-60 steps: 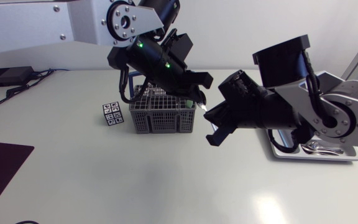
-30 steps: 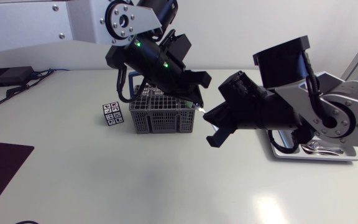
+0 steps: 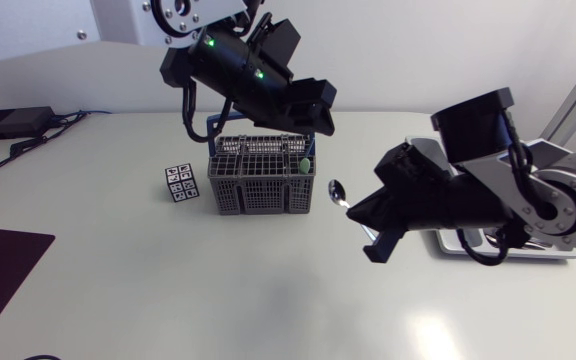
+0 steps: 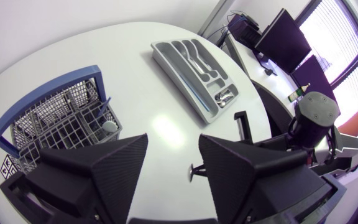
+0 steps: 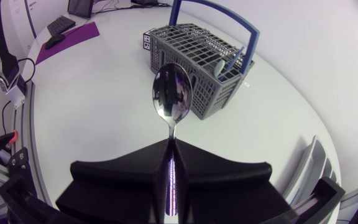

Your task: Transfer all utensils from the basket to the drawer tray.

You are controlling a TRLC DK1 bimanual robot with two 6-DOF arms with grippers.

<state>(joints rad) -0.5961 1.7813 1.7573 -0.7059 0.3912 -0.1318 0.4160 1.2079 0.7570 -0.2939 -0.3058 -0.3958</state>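
Utensils only partly moved, by the look of it. Leftmost, in the grey mesh plastic basket with a blue handle (image 3: 261, 185), at least one green-tipped piece (image 3: 305, 163) left standing. Above that, black wedge-fingered left gripper (image 4: 173, 148), fingers apart and holding nothing. Just right of the basket, shiny steel spoon (image 3: 337, 192) in the air, clamped by its handle in the black right gripper (image 5: 170, 146). Farthest right, pale grey compartmented drawer tray (image 4: 180, 84), already holding several pieces. Since a second ago: left gripper lifted off the basket's corner, right gripper drawn back toward the tray, spoon now in plain sight.
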